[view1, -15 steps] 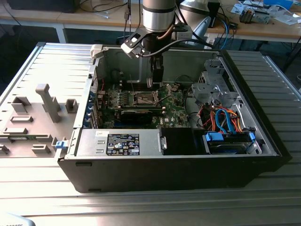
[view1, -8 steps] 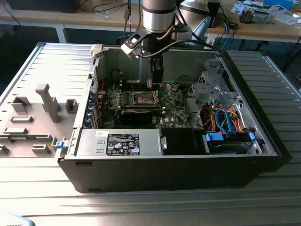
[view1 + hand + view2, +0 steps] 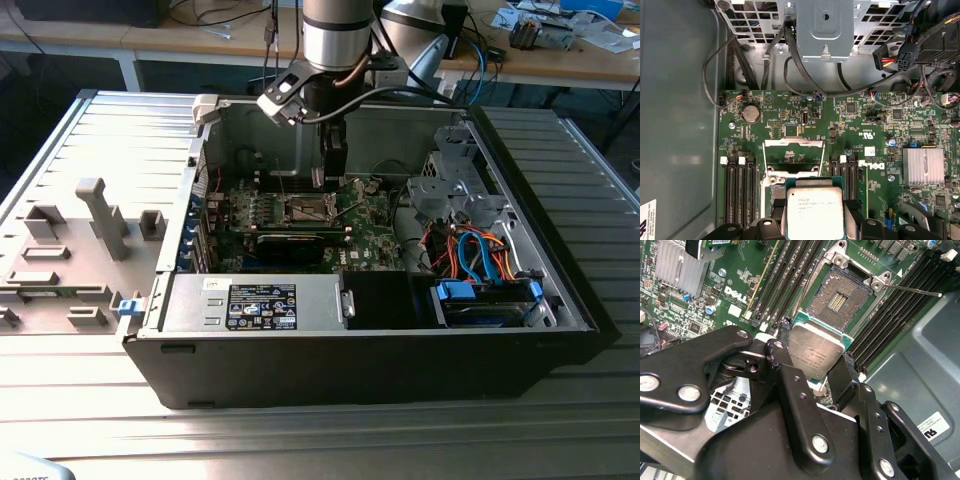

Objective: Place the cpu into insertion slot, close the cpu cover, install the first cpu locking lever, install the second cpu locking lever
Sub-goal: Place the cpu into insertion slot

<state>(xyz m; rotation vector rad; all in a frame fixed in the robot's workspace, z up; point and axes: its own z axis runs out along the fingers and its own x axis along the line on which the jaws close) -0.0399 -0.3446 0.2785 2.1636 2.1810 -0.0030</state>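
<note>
Cpu [image 3: 816, 356] is clamped in the tool [image 3: 817, 347], hanging just above the empty insertion slot [image 3: 837, 297] and not yet seated, while the cpu cover [image 3: 794, 143] stands open and the locking levers [image 3: 910, 288] are unfastened.

This looks like a robotics lab or electronics workshop. An opened desktop computer case [image 3: 330, 365] sits on a ribbed aluminium table [image 3: 300, 440] beneath an industrial robot arm [image 3: 338, 35], with grey fixture blocks [image 3: 103, 215] beside it. Behind stand wooden workbenches [image 3: 590, 68] strewn with cables [image 3: 225, 15] and loose parts.
</note>
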